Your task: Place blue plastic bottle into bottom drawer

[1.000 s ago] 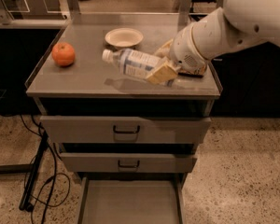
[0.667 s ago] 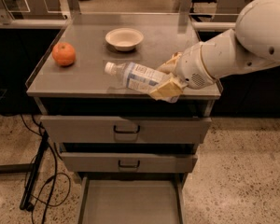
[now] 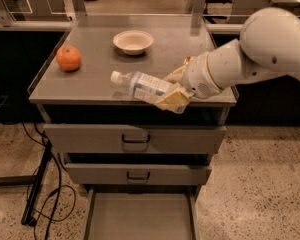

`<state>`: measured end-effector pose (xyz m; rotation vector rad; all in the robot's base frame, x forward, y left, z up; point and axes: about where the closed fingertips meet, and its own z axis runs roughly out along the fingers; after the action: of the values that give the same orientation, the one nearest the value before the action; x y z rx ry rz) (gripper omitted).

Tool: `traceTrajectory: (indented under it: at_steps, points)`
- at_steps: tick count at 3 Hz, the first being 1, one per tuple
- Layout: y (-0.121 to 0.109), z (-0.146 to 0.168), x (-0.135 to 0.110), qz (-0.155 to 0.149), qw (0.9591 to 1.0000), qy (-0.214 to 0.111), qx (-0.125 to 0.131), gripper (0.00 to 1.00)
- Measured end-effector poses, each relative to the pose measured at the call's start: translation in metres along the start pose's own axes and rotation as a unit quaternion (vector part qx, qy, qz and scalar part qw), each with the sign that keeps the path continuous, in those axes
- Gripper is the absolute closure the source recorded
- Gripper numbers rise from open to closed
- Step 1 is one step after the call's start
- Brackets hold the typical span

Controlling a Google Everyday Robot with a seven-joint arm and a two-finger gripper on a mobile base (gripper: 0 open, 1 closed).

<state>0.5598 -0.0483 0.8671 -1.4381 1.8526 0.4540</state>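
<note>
My gripper (image 3: 174,90) is shut on the blue plastic bottle (image 3: 140,85), a clear bottle with a white cap and pale blue-and-white label. It holds the bottle nearly level, cap pointing left, over the front edge of the cabinet top (image 3: 95,81). The white arm reaches in from the right. The bottom drawer (image 3: 140,216) is pulled open at the foot of the cabinet, a shallow grey tray with a bare floor, directly below the bottle and well under it.
An orange (image 3: 68,58) sits at the left of the cabinet top and a white bowl (image 3: 133,41) at the back middle. Two shut drawers with dark handles (image 3: 135,139) lie above the open one. Black cables (image 3: 40,194) trail on the floor at left.
The gripper has lowered the bottle slightly, near the front edge of the cabinet top.
</note>
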Motion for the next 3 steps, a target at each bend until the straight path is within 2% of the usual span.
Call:
traceTrajectory:
  at_steps: [1, 2, 3]
  points:
    - [0.023, 0.044, 0.037, 0.027, 0.9989, 0.001, -0.038, 1.00]
    - [0.076, 0.057, 0.062, 0.037, 0.9976, -0.008, -0.058, 1.00]
    - [0.103, 0.062, 0.094, 0.056, 0.9953, 0.012, -0.077, 1.00]
